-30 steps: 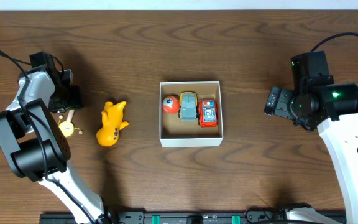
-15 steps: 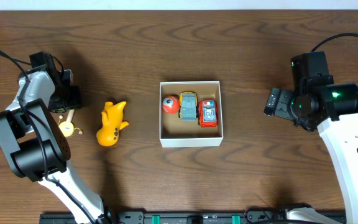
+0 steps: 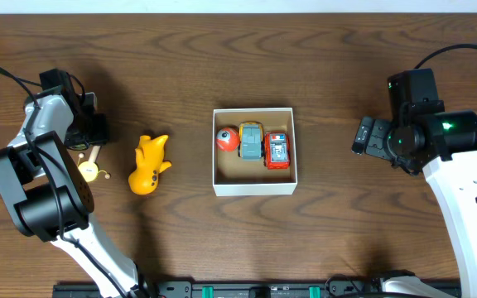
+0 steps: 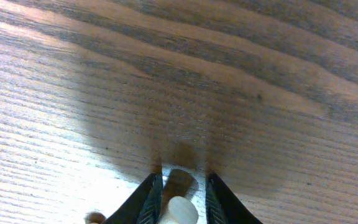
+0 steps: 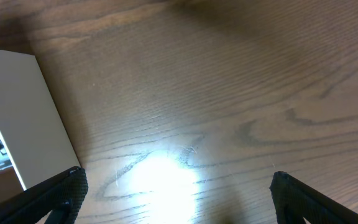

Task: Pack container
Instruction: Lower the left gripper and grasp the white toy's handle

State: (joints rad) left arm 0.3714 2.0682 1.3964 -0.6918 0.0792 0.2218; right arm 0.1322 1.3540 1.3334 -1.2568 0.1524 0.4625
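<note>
The container (image 3: 254,188), a white-walled square box with a brown floor, sits mid-table and shows at the left of the right wrist view (image 5: 17,112). It holds a red ball (image 3: 227,139), a grey-blue car (image 3: 251,141) and a red car (image 3: 277,151). A yellow animal toy (image 3: 147,164) lies on the table left of it. My left gripper (image 3: 89,142) is at the far left, its jaws (image 4: 182,193) closing around the pale wooden peg (image 4: 180,208) of a small yellow toy (image 3: 88,171). My right gripper (image 3: 363,135) is open and empty (image 5: 179,199) to the right of the container.
Dark wood table (image 3: 346,232). The left arm's body (image 3: 36,190) stands at the front left, and the right arm (image 3: 462,190) at the right edge.
</note>
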